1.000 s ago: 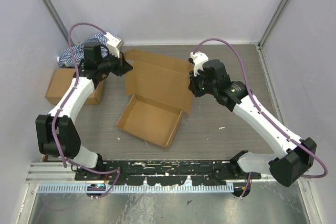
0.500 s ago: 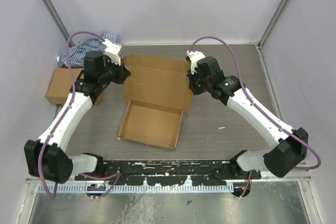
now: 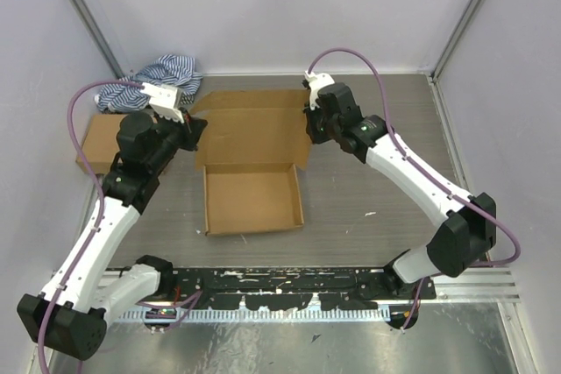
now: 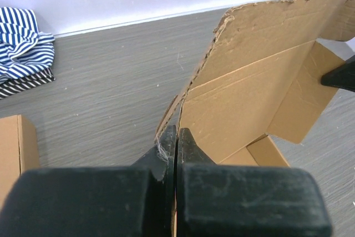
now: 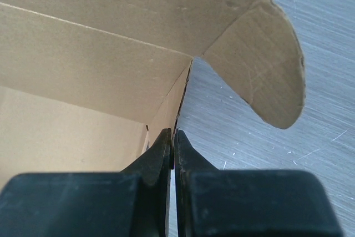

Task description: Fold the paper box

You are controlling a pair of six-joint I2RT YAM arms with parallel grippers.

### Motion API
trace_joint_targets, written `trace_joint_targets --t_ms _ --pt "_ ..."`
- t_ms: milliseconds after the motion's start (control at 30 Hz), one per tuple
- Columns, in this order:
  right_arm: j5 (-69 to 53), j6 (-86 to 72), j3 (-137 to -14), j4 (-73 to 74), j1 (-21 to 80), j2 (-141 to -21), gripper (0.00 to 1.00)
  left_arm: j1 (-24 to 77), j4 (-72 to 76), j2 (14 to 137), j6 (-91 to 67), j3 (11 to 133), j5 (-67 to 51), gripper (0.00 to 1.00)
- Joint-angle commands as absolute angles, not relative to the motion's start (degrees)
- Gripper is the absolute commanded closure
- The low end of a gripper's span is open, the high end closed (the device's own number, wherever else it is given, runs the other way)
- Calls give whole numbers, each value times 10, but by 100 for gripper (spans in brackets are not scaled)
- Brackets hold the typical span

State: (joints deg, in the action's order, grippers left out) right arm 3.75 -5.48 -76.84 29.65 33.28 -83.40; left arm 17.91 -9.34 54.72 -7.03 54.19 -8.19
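The paper box (image 3: pixel 252 201) is set on the worktop (image 3: pixel 368 181), tray nearest the arm bases, lid (image 3: pixel 254 133) raised behind. The left claw (image 3: pixel 195 127) is clamped on the lid's left edge and the right claw (image 3: pixel 308 125) on its right edge. Both grips are obscured from above. Beyond, a striped cloth (image 3: pixel 166 72) is partly covered.

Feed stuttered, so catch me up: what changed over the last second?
The paper box swung counterclockwise in the top view, from skewed to square with the table, carried by the left gripper and right gripper, both shut on its lid's side edges. The spare cardboard box and striped cloth stayed put.
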Motion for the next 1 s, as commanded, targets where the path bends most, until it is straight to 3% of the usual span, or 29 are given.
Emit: trace_joint_targets --t_ms 0,367,467,567,667,967 --pt "70 -52 -799 246 335 -832 93 184 -13 533 -102 539 -63 100" --pt "100 -119 -786 215 341 -845 94 204 -41 552 -116 544 -7 99" --pt "118 -142 -728 177 354 -810 94 206 -64 555 -132 540 8 92" --pt "163 -154 -682 153 376 -775 94 210 -76 557 -153 533 18 76" --pt "191 -162 -644 136 400 -747 94 214 -82 564 -170 523 19 71" --pt "293 -165 -588 106 453 -722 94 230 -113 578 -198 503 15 73"
